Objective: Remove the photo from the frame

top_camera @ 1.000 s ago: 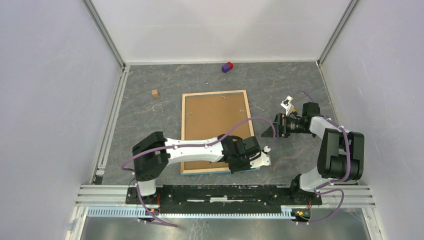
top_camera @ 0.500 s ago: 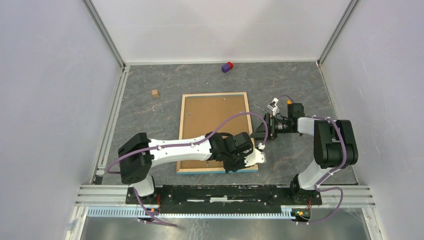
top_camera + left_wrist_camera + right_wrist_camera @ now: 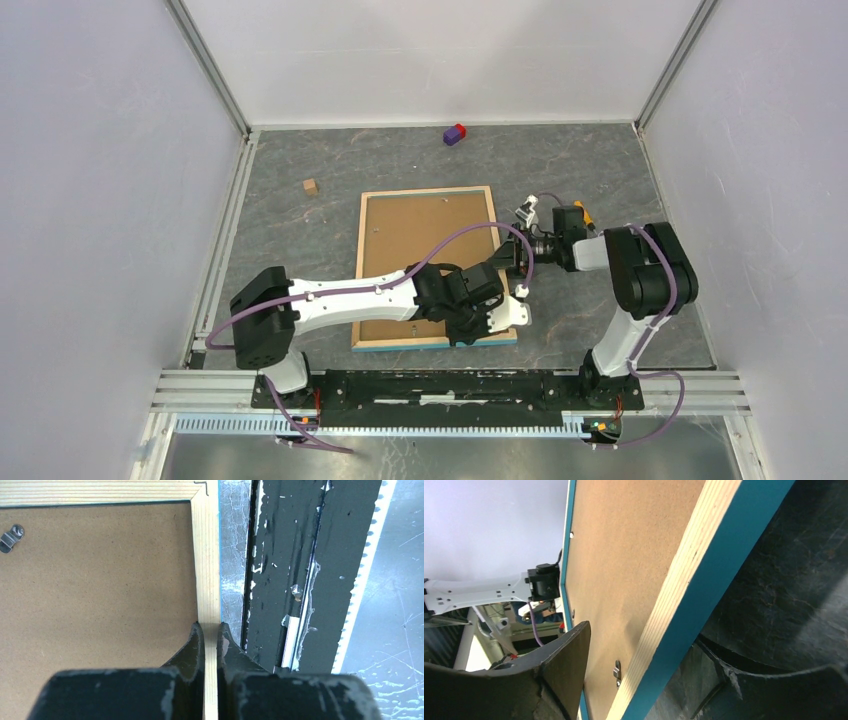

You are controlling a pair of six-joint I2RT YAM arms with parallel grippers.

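The frame (image 3: 425, 240) lies face down on the table, brown fibreboard back up, with a light wood rim (image 3: 205, 570) and a blue edge. The photo is hidden under the backing. My left gripper (image 3: 497, 330) is shut on the near rim by the near right corner; its jaws pinch the wood (image 3: 210, 630). My right gripper (image 3: 505, 262) is at the frame's right edge, lying on its side. Its jaws straddle the rim (image 3: 649, 645), one finger over the backing and one below the blue edge, with gaps on both sides. A small metal tab (image 3: 617, 669) sits just inside the rim there.
A purple and red block (image 3: 455, 133) lies at the far wall, and a small wooden cube (image 3: 310, 186) sits left of the frame. The black mounting rail (image 3: 300, 580) runs right along the near rim. Another metal tab (image 3: 10, 536) shows on the backing.
My right gripper has moved left up to the frame's right edge, and its jaws have narrowed. The left arm, still gripping the rim, has shifted the frame slightly left.
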